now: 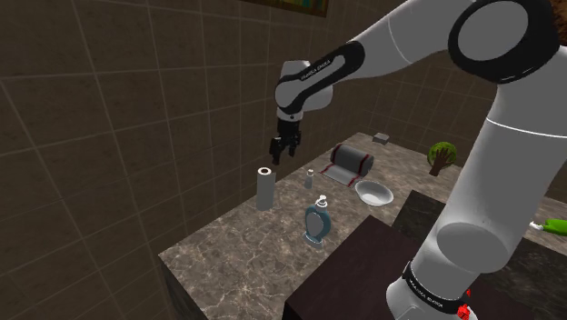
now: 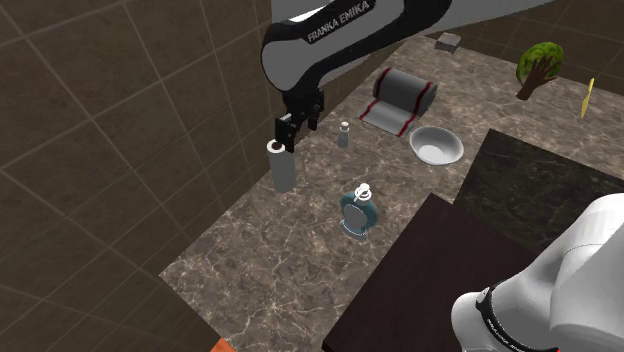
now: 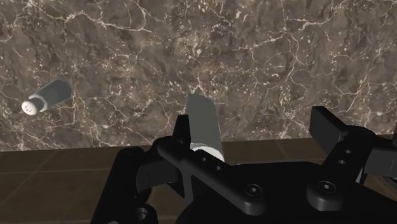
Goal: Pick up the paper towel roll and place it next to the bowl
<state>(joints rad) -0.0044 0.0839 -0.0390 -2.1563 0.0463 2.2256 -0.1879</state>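
Closest to the shoulder camera is the arm (image 1: pixel 482 227), white and thick, which rises from the dark stand (image 1: pixel 354 273) at the lower right of that view. It reaches over the counter (image 1: pixel 227 264), a brown stone top with pale veins, towards the counter's edge along the tiled wall. The gripper (image 1: pixel 283 145) points down and hangs just above the roll (image 1: pixel 264 188), a little to the side of it. Its two fingers stand wide apart, and the roll is not held. In the wrist view the roll shows just beside one finger (image 3: pixel 183 137), on its inner side and partly hidden by it. The other finger is well apart from the roll.

The roll is grey-white and stands upright on the counter, near the wall-side edge. The bowl (image 1: pixel 373 193) is pale and sits on the opposite side, near the edge that meets the stand, well apart from the roll. Between these two stands a small shaker (image 1: pixel 309 178), upright. A blue dispenser (image 1: pixel 317 223) stands near the middle of the counter, closer to the shoulder camera than the bowl. Behind the bowl lies a grey mat (image 1: pixel 350 164) with red trim, half rolled up. A small grey block (image 1: pixel 381 138) sits towards the far corner by the wall. A green object (image 1: pixel 442 156) is at the far edge, just beside the arm in the shoulder view.
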